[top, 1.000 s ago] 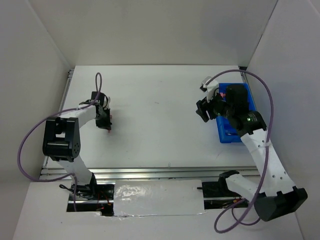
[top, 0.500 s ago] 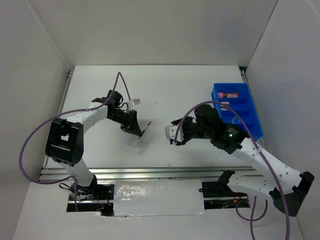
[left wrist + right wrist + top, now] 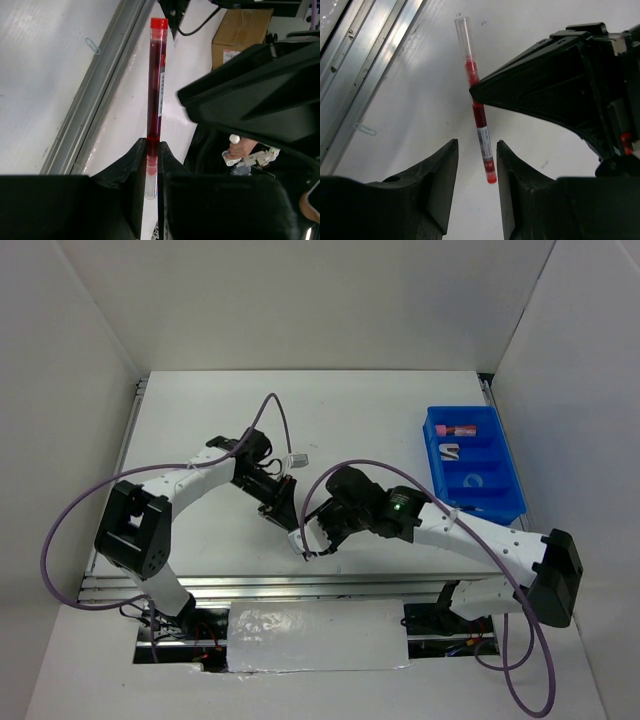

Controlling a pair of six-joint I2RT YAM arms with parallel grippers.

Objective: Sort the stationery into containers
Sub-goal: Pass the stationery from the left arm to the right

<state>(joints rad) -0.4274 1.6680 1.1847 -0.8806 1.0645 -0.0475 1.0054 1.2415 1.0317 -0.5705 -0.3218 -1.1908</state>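
My left gripper [image 3: 152, 150] is shut on a thin red pen [image 3: 156, 85] near its clear end and holds it above the table; in the top view this gripper [image 3: 279, 504] is at the table's middle front. My right gripper [image 3: 477, 150] is open, and the pen's red tip [image 3: 489, 172] hangs between its fingers without touching them. In the top view the right gripper [image 3: 308, 537] is right next to the left one. The blue bin [image 3: 488, 516] stands at the right and holds a pink marker [image 3: 462, 429], dark pens [image 3: 450, 451] and a clear tape ring [image 3: 477, 480].
A metal rail [image 3: 360, 65] runs along the table's front edge, with a paper clip [image 3: 366, 130] lying beside it. White walls close in the table on three sides. A purple cable [image 3: 275, 415] loops over the left arm.
My left gripper carried the red pen rightward to the table's middle. My right arm swung from the blue bin leftward and now has its open fingers around the pen's tip.
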